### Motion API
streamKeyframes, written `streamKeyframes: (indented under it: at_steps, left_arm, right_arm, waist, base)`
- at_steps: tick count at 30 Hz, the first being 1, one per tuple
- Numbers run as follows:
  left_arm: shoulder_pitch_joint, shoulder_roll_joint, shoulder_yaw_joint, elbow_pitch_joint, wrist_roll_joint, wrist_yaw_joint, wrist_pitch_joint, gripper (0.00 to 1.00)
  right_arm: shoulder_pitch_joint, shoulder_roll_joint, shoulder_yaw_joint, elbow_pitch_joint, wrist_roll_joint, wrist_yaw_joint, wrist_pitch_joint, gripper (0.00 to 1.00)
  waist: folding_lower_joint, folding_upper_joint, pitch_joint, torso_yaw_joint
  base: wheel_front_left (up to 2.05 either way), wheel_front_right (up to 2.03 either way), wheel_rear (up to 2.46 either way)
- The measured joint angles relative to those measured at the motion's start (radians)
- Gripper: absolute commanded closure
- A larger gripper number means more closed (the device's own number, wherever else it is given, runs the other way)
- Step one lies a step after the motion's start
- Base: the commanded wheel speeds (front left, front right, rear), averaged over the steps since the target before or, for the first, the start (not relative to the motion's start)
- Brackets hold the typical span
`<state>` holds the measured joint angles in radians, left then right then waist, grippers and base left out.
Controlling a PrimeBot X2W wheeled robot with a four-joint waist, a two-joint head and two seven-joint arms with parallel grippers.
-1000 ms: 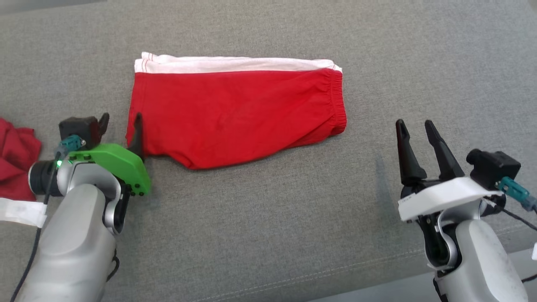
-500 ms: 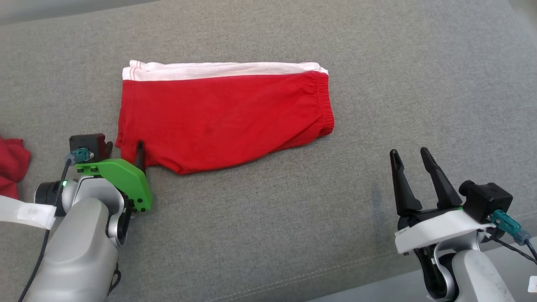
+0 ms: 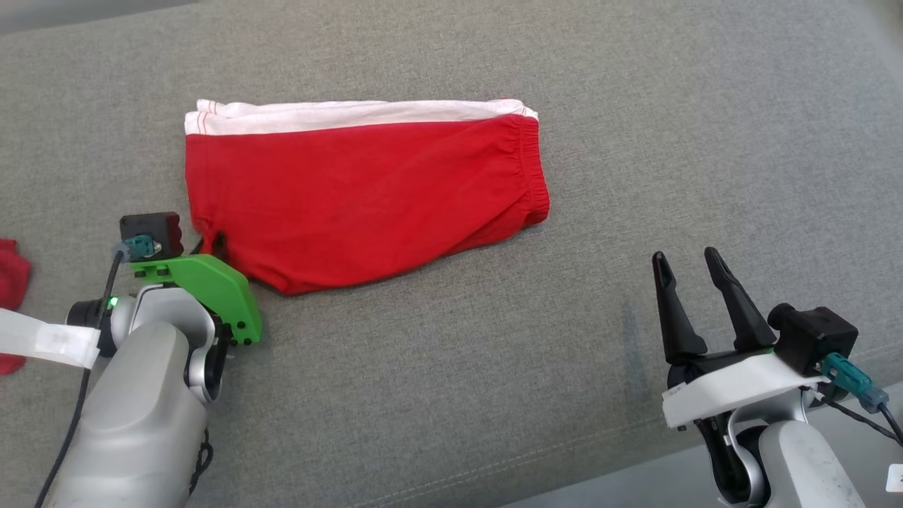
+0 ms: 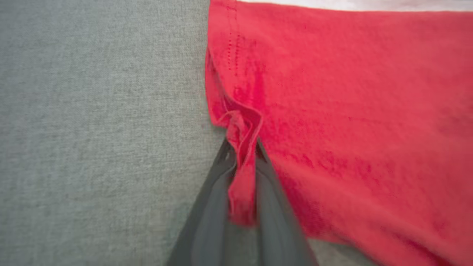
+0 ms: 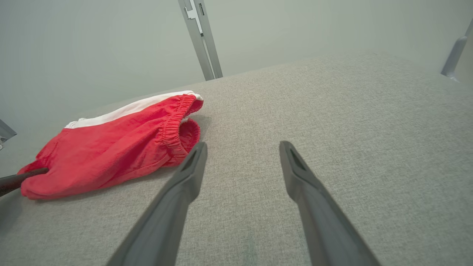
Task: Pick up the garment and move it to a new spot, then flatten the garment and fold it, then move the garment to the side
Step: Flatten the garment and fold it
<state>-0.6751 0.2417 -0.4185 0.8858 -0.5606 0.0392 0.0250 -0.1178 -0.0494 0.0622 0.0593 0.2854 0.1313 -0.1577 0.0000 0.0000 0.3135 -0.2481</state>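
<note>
Broadly, a grey woven surface spreads under everything. On it, left of centre and toward the far side, lies the garment: red shorts folded flat into a long rectangle, with a white strip along the far edge and a gathered elastic waistband at the right end. Its near edge curves down toward the near-left corner. At that corner the left gripper is clenched on the garment, a bunched fold of red hem pinched between its dark fingers. The right gripper sits near and to the right, well apart from the garment, its fingers spread and holding nothing. Another scrap of red cloth peeks in at the left edge
</note>
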Motion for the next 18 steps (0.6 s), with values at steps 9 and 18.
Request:
streamKeyframes:
  at_steps: [9, 18]
  left_arm:
    - [0.071, -0.037, 0.018, 0.007, -0.04, 0.006, -0.044, 1.0]
    - [0.149, -0.063, 0.022, -0.01, -0.07, 0.01, -0.059, 1.0]
  right_arm:
    - [0.017, 0.0, 0.007, -0.001, -0.015, 0.0, 0.017, 0.0]
    - [0.042, 0.0, 0.008, -0.007, -0.016, 0.0, 0.036, 0.0]
  waist:
    - [0.0, 0.0, -0.054, 0.023]
    - [0.0, 0.0, -0.115, 0.061]
  base:
    - [0.0, 0.0, 0.0]
    - [0.0, 0.0, 0.0]
